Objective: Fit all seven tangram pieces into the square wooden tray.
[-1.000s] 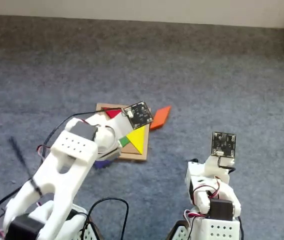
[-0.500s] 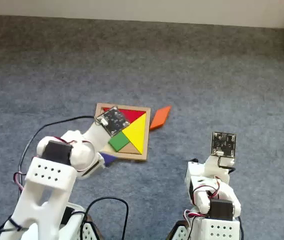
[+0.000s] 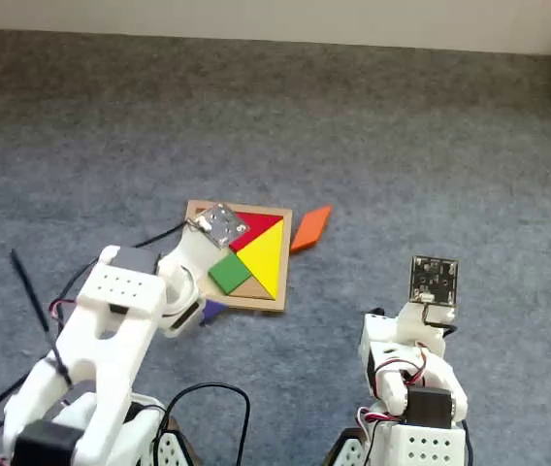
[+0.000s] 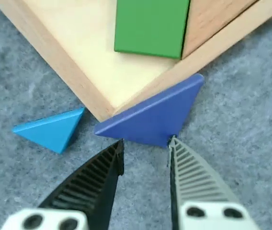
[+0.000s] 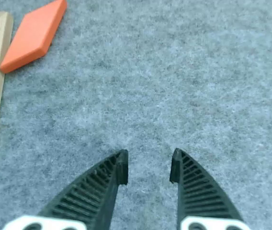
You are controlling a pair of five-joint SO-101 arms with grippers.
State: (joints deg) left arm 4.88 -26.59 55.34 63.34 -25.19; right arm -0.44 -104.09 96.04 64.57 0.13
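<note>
While the tray is part full: the step in hand looks like fetching a loose piece, the dark blue triangle (image 4: 150, 117), with the left tool (image 4: 145, 143).
Left tool: spread apart and empty, its tips right at the edge of the dark blue triangle.
Dark blue triangle: on the grey counter (image 3: 402, 146), outside the tray (image 4: 50, 48), touching the outer rim at one corner.
Light blue triangle (image 4: 50, 132): on the counter just beside that same corner, apart from the rim.
Orange slanted piece (image 3: 310, 229): on the counter just beside the tray's opposite corner, not in it.
Tray contents: red triangle (image 3: 256, 225), yellow triangle (image 3: 264, 257), green square (image 3: 229, 275), and what seems a tan piece (image 4: 212, 19) against the green one. The floor inside the corner nearest the left tool is bare.
Next move: probably closing on the dark blue triangle and lifting it over the rim into that bare corner. The piece is thin, so the tips would need to go low and bite on its edges.
Right tool (image 5: 149, 158): spread apart and empty, over bare counter off to the side of the tray.
</note>
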